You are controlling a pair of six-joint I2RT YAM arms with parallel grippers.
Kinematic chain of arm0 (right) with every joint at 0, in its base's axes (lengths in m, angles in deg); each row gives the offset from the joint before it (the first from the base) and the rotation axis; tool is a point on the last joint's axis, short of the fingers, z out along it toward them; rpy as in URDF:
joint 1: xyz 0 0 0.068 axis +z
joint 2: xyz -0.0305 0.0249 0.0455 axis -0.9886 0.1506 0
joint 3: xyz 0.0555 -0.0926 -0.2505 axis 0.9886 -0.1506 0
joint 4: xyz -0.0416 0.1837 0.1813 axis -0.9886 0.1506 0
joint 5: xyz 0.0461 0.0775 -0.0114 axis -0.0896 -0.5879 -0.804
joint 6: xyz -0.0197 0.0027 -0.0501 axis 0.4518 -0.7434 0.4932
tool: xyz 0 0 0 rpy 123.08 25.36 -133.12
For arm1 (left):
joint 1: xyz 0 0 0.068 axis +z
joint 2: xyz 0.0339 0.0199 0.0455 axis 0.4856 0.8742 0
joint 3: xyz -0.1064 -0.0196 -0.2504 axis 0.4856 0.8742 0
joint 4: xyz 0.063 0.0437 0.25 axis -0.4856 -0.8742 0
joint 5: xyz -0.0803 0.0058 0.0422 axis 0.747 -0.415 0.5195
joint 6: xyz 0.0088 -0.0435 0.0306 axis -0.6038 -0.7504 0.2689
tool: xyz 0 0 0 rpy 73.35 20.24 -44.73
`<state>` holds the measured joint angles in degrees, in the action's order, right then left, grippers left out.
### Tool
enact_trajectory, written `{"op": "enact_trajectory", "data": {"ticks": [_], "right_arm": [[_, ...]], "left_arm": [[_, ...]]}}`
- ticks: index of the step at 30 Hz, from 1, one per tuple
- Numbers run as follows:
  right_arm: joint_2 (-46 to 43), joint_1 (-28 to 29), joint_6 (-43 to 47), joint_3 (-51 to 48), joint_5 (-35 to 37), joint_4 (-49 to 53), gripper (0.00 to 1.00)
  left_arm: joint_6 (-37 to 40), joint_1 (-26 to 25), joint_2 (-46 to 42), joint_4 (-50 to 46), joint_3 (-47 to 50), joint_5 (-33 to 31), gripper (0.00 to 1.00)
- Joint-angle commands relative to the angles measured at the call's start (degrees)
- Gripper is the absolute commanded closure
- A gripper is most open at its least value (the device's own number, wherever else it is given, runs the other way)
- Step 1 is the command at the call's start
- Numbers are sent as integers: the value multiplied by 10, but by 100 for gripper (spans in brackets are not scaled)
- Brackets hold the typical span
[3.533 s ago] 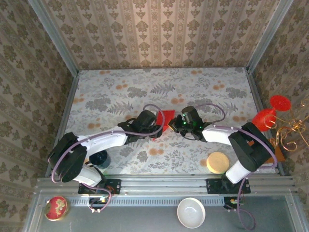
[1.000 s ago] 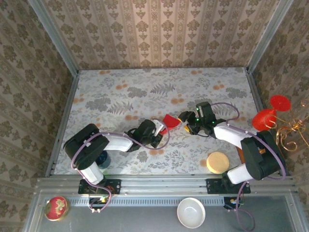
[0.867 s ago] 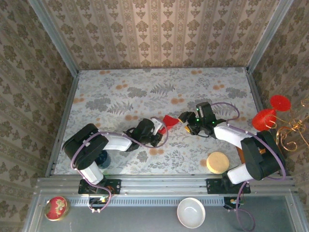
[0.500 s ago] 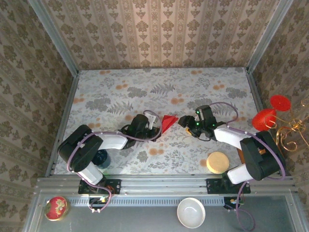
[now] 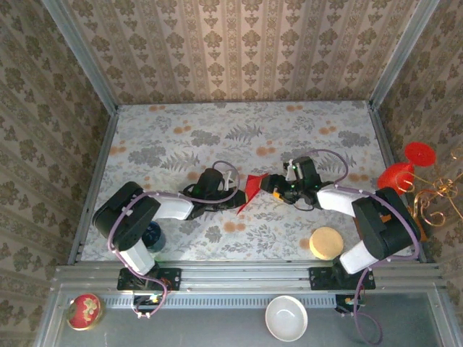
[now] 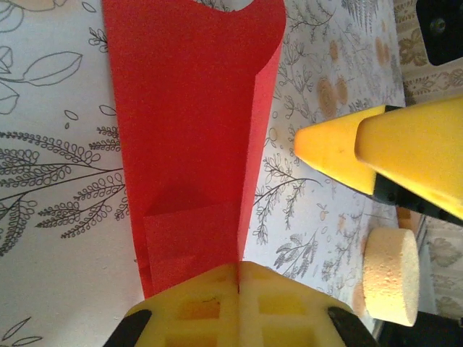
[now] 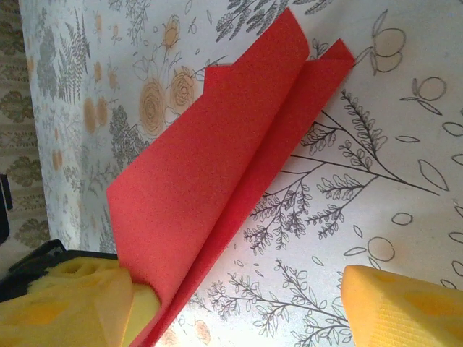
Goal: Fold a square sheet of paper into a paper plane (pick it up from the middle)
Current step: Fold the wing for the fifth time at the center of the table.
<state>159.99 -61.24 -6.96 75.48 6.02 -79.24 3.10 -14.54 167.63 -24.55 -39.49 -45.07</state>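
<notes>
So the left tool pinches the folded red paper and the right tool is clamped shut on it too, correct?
No. The right tool is wide open, as the right wrist view shows. The left tool does pinch the folded red paper.

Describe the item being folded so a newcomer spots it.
On the floral table, look at the centre. The folded red paper is there, pinched by the left tool; unlike the round red glasses at the right edge, it is creased.

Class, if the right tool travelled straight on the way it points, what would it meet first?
Most likely the folded red paper, pinched in the left tool just ahead of the right tool; depth is uncertain.
</notes>
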Motion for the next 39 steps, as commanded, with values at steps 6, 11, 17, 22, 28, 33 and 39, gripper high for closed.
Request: {"op": "enact_trajectory", "data": {"ticks": [6,11,17,22,28,33,39], "right_arm": [[35,19,27,47,-15,20,21],[51,30,27,71,16,53,22],[68,32,14,87,42,71,24],[90,35,7,99,40,73,26],[109,41,9,124,42,90,30],[122,48,17,147,69,128,32],[146,61,27,176,116,184,34]], "left_arm": [[-88,11,28,28,-17,38,100],[-146,16,56,103,-2,52,100],[-176,19,72,127,6,52,100],[-193,24,81,136,15,52,100],[-221,26,99,171,28,53,100],[-232,27,108,194,34,55,100],[-231,27,106,194,38,56,100]]}}
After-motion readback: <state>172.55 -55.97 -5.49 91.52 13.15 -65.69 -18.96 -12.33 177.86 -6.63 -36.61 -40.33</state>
